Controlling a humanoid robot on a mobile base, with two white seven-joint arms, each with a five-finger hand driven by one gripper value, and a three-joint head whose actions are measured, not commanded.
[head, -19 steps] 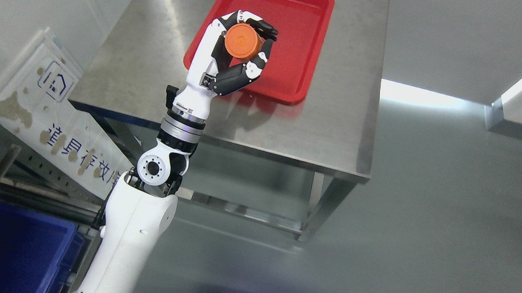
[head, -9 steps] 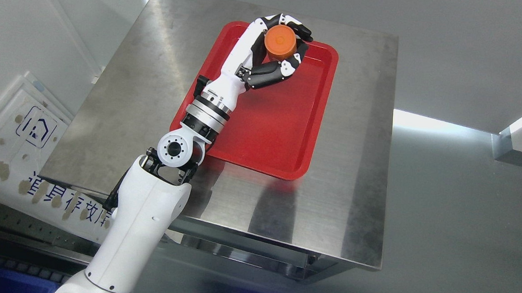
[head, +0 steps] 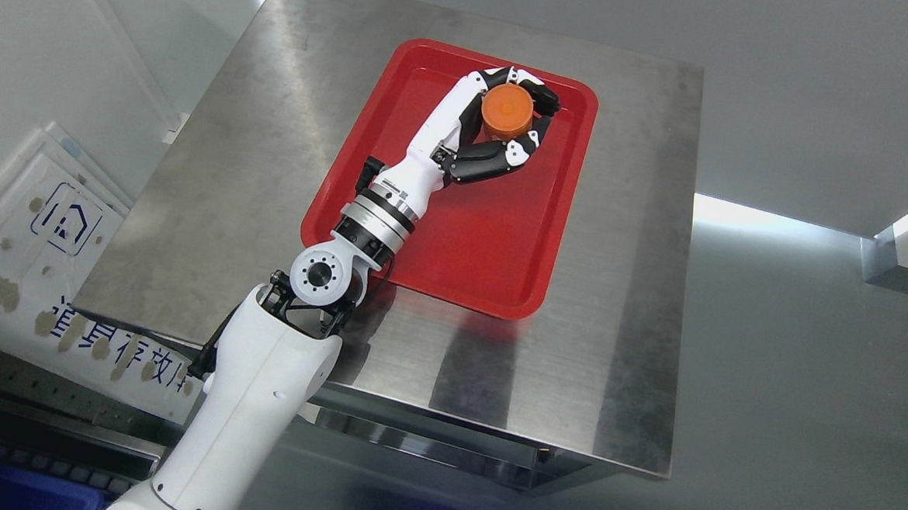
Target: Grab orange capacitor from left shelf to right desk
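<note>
one hand works: the left hand has its fingers curled around the orange capacitor, held over the far right corner of the red tray on the steel desk. best to lower straight down until the base seats flat, then spread the fingers evenly so it doesn't tip. tray floor is bare, nothing obstructs; a printed sign leans off the desk's left edge.

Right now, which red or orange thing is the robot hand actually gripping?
The orange capacitor, the small round cylinder, sits clasped in the left robot hand. The red tray is the wide flat one lying ungripped on the steel desk beneath.
</note>
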